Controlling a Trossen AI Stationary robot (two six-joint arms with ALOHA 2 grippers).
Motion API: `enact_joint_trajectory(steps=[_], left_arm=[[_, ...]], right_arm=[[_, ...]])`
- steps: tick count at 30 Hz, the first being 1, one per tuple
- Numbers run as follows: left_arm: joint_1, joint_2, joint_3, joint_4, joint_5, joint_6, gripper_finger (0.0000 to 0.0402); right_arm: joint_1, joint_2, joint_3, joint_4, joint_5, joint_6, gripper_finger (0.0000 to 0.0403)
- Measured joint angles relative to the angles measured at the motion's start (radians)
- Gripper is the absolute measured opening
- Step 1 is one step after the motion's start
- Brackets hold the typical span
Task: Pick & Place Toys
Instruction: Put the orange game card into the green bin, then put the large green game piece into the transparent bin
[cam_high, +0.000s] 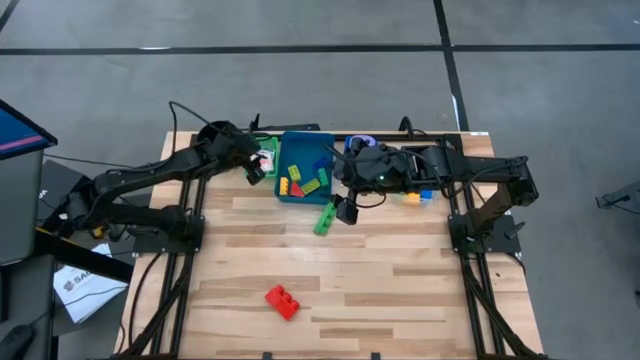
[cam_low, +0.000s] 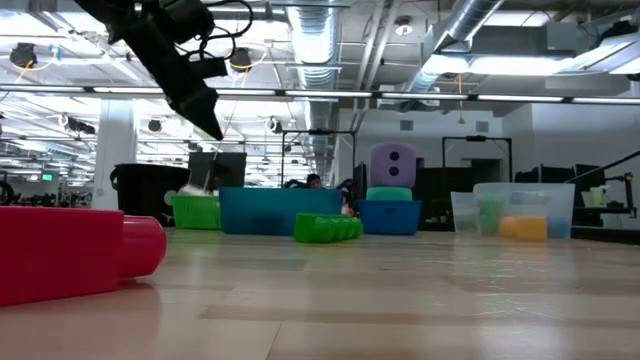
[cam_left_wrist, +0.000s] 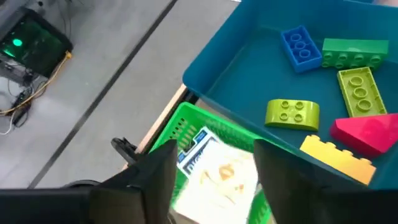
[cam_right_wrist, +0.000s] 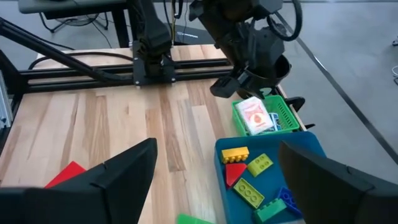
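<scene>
Bricks first: nearest me, a chunky red plastic brick (cam_high: 282, 301) lies alone on the wooden table (cam_high: 400, 290), and a green one (cam_high: 325, 218) sits mid-table just in front of the blue tray (cam_high: 284, 150). I'd drop the right gripper (cam_high: 347, 210) straight down beside it and square its spread, empty fingers to the studs before closing. Farther back, the left gripper (cam_high: 256, 172), arm stretched out, hovers fingers parted over the small green basket (cam_left_wrist: 186, 127), a white picture card (cam_left_wrist: 214, 180) lying inside, released.
</scene>
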Motion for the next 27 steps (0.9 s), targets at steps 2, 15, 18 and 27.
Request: enact_joint_trajectory(steps=[2, 15, 18, 27], left_arm=[[0.007, 0.0, 0.0, 0.003, -0.01, 0.0, 0.0219], [-0.034, -0.125, 0.032, 0.052, 0.191, -0.438, 0.0242], [-0.089, -0.171, 0.032, 0.078, 0.363, -0.566, 0.0237], [-0.368, -0.117, 0.031, 0.084, 0.319, -0.681, 0.0234]], right_arm=[[0.001, 0.0, 0.0, 0.0, 0.0, 0.0, 0.0329], [0.002, 0.0, 0.0, -0.014, -0.016, 0.008, 0.0329], [0.001, 0.0, 0.0, -0.033, -0.017, 0.058, 0.0329], [0.007, 0.001, -0.08, -0.041, -0.009, 0.226, 0.0329]])
